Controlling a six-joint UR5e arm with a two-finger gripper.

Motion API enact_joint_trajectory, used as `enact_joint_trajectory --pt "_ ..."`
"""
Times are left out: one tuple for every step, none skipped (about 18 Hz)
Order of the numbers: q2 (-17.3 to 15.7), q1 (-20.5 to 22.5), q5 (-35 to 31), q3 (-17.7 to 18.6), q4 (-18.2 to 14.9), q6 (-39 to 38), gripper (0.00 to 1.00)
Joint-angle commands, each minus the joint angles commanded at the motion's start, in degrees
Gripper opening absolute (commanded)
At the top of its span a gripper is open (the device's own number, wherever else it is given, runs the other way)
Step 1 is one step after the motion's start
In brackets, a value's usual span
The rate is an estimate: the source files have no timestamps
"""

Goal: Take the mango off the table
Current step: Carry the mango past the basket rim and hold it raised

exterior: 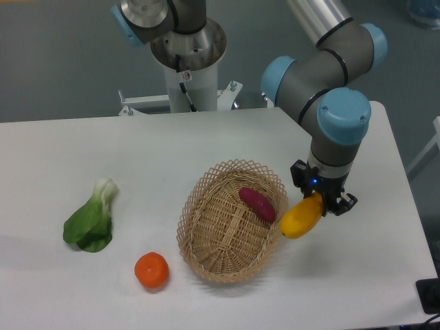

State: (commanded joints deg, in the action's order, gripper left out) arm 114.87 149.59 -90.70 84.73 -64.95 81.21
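The mango [301, 217] is a smooth yellow oval, tilted, held just right of the wicker basket's rim and seemingly lifted off the white table [82, 151]. My gripper [322, 198] points down and is shut on the mango's upper right end. Its dark fingers [341, 201] show on both sides of the fruit. The lower left tip of the mango hangs free beside the basket.
A wicker basket [230, 223] stands upright mid-table with a purple-red sweet potato [257, 203] inside. A round orange [151, 270] sits at its front left. A green bok choy [91, 218] lies at the left. The robot's base stands behind the table.
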Motion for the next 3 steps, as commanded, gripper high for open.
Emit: enact_joint_trajectory --pt "0.0 0.0 0.09 0.0 0.0 0.0 0.28" --pt "0.09 0.0 0.09 0.09 0.0 0.0 0.28" --pt "0.0 0.0 0.09 0.09 0.09 0.0 0.28"
